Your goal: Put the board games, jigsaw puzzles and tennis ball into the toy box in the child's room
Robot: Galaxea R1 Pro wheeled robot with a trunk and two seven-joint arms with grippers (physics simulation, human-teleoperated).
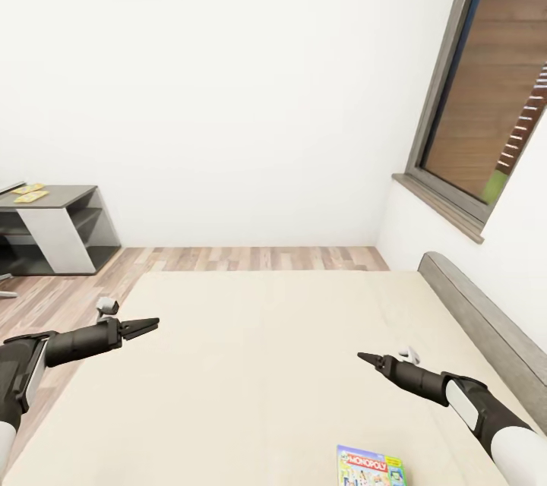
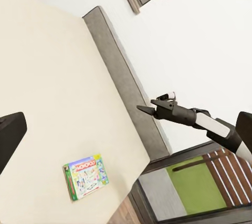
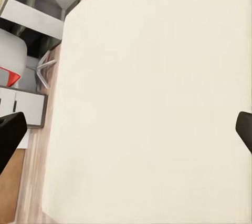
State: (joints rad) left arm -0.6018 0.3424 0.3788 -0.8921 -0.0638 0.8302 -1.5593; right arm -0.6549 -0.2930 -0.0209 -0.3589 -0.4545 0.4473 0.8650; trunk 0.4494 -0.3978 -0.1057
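One board game (image 1: 370, 466), a colourful Monopoly box, lies flat on the beige bed (image 1: 289, 364) at the near edge; it also shows as the board game (image 2: 86, 175) in the left wrist view. My left gripper (image 1: 148, 327) hovers open over the bed's left side. My right gripper (image 1: 368, 357) hangs open above the mattress, just beyond the box. Its fingers (image 3: 10, 137) stand wide apart with nothing between them. Two yellowish jigsaw puzzles (image 1: 30, 193) lie on the table's dark grey section (image 1: 72, 194) far left. The toy box and the tennis ball are out of view.
A grey headboard (image 1: 486, 326) runs along the bed's right side under a grey-framed window (image 1: 486, 91). Wood-plank floor (image 1: 258, 258) lies between the bed and the white wall. A chair's star base (image 3: 44, 71) stands by the desk.
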